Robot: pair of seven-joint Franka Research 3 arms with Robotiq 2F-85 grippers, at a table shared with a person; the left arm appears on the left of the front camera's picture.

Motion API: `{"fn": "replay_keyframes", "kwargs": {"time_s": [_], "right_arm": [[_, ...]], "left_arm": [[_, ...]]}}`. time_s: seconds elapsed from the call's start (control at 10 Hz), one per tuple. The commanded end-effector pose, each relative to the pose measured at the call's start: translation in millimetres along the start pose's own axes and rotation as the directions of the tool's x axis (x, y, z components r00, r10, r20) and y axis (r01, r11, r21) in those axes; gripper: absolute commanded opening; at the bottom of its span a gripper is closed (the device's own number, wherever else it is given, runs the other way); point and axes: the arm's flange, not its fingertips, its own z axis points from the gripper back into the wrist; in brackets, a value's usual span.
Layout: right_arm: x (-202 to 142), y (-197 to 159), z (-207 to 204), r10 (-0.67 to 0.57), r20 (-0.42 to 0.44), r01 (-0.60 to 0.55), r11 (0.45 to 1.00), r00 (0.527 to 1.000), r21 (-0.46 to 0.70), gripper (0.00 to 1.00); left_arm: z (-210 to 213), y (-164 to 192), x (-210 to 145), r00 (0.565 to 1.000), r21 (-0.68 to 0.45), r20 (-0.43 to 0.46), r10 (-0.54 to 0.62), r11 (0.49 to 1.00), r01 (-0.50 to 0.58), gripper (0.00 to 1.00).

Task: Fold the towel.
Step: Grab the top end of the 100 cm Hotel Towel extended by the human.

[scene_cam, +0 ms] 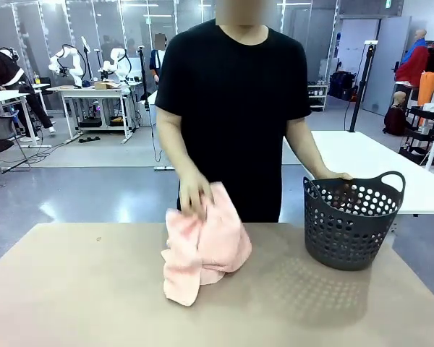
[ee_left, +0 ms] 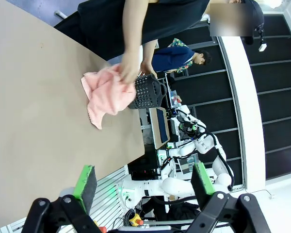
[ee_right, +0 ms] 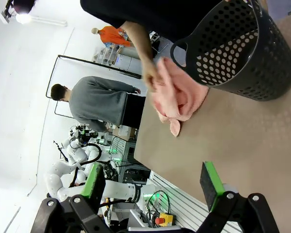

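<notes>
Towel (scene_cam: 205,246) sits in a crumpled heap on the bench (scene_cam: 65,289), just to the robot's left of the basket (scene_cam: 353,225) and not touching it. One hand (scene_cam: 194,194) of the person rests on top of the heap. Their other hand (scene_cam: 335,176) is on the basket's rim.

Left end effector (ee_left: 143,180): jaws wide apart, nothing between them, above the bench and well away from the basket. Right end effector (ee_right: 153,179): also wide and empty, on the basket's near side.

Risks as you go in, my reading:
- The hand is on the cloth. If you reach now, the pads could meet the person's fingers. Wait until the hand is off.
- One corner hangs loose, but the rest of the heap is crumpled. A pinch into it probably catches several layers, and the fold comes out skewed.
- The basket is close to the towel. A sweep of the right arm could clip its wall or handle and shove it.
- With both arms aimed at one small heap beside the basket, you could run them into each other.
- Soft cloth may drag across the bench instead of lifting.
</notes>
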Motion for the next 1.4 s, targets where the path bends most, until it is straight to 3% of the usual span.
{"fn": "replay_keyframes", "kwargs": {"time_s": [0.0, 1.3], "right_arm": [[0.9, 2.5, 2.2, 0.004, -0.004, -0.004, 1.0, 1.0, 0.003, 1.0], [0.9, 2.5, 2.2, 0.004, -0.004, -0.004, 1.0, 1.0, 0.003, 1.0]], "left_arm": [[0.8, -1.2, -1.6, 1.0, -0.018, -0.001, -0.018, 1.0, 0.018, 1.0], [0.8, -1.2, -1.6, 1.0, -0.018, -0.001, -0.018, 1.0, 0.018, 1.0]]}}
